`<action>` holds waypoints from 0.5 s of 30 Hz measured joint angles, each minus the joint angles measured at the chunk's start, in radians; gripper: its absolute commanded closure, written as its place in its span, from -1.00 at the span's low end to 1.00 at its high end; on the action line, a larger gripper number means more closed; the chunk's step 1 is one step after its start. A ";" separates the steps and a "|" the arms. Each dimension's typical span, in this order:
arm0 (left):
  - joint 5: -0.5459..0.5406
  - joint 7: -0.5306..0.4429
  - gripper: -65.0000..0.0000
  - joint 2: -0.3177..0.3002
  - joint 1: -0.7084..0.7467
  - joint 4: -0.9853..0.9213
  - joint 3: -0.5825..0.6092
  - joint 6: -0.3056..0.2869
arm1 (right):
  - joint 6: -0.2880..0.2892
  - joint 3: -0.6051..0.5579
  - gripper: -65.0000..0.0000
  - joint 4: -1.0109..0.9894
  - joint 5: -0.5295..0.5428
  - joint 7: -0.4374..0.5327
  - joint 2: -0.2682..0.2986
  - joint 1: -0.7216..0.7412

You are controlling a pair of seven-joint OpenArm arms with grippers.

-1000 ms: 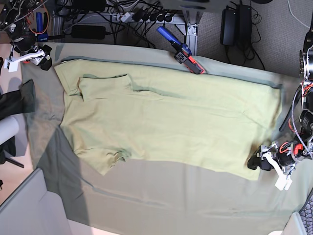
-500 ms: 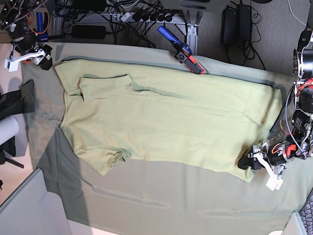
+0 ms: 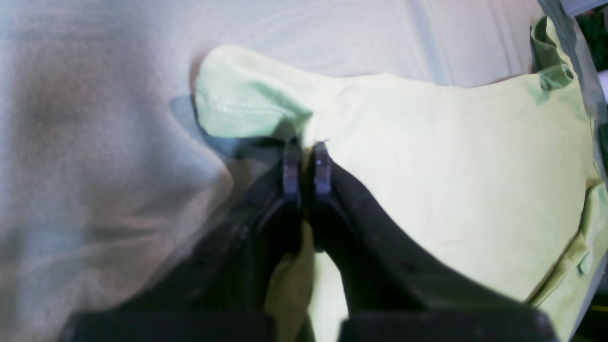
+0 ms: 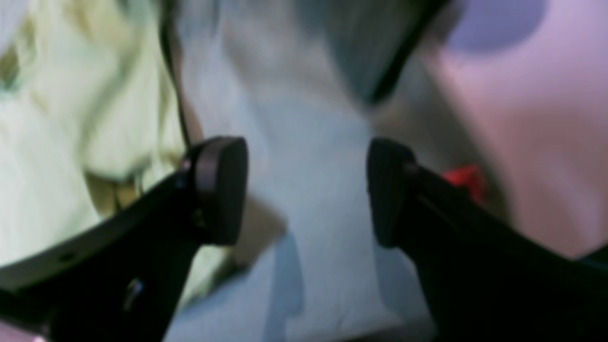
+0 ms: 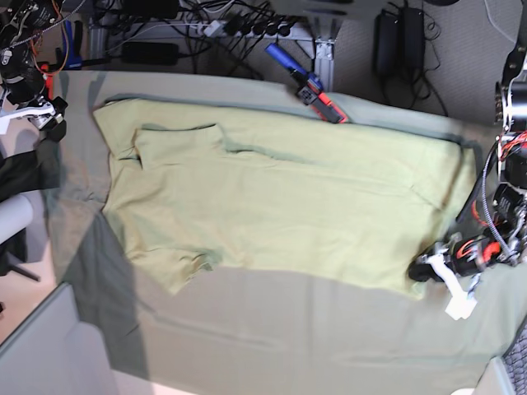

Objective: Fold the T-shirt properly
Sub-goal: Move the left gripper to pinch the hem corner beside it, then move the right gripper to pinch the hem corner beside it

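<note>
Across the grey-green table cloth (image 5: 272,329) the T-shirt (image 5: 288,202) lies spread flat, its body running lengthwise along the cloth and covering most of the middle. One short sleeve is folded over onto the shirt near the far-left corner of the cloth, the other sleeve points toward the cloth's near edge. At the shirt's hem corner, toward the right end of the cloth, the left gripper (image 5: 422,271) has its jaws pressed together on the T-shirt (image 3: 451,156); the left wrist view shows the two fingertips (image 3: 290,171) almost touching, with a thin fold of yellow-green fabric pinched between them and more fabric hanging below the grip. The hem corner beside the left gripper (image 3: 306,168) is curled up off the table cloth (image 3: 95,142), showing its stitched edge. Off the far-left corner of the cloth the right gripper (image 5: 39,111) hangs clear of the shirt, its jaws wide apart with nothing between them; in the right wrist view the right gripper (image 4: 306,190) frames only blurred pale cloth, with the T-shirt (image 4: 61,156) off to one side. Along the far edge of the cloth, beyond the shirt, lies a blue and red tool (image 5: 306,84). A dark cloth (image 5: 20,173) sits past the cloth's left end
</note>
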 measured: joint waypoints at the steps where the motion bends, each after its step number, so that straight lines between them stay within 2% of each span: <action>1: -0.003 0.002 1.00 0.000 0.000 0.000 0.000 0.000 | 0.000 0.007 -0.21 0.000 -0.003 -0.002 0.011 0.016; 5: -0.018 0.003 1.00 0.000 0.002 0.000 0.000 0.000 | 0.000 0.009 -0.21 -0.002 -0.013 0.000 0.062 0.100; 8: -0.018 0.003 1.00 0.000 0.002 0.000 0.000 0.000 | 0.000 -0.045 -0.21 -0.034 -0.021 -0.013 0.105 0.184; 13: -0.019 0.046 1.00 0.003 -0.013 0.043 0.001 0.000 | -0.001 -0.254 -0.21 -0.167 -0.035 0.059 0.171 0.401; 15: -0.026 0.084 1.00 0.003 -0.024 0.053 0.002 0.000 | 0.000 -0.333 -0.21 -0.233 -0.046 0.082 0.174 0.489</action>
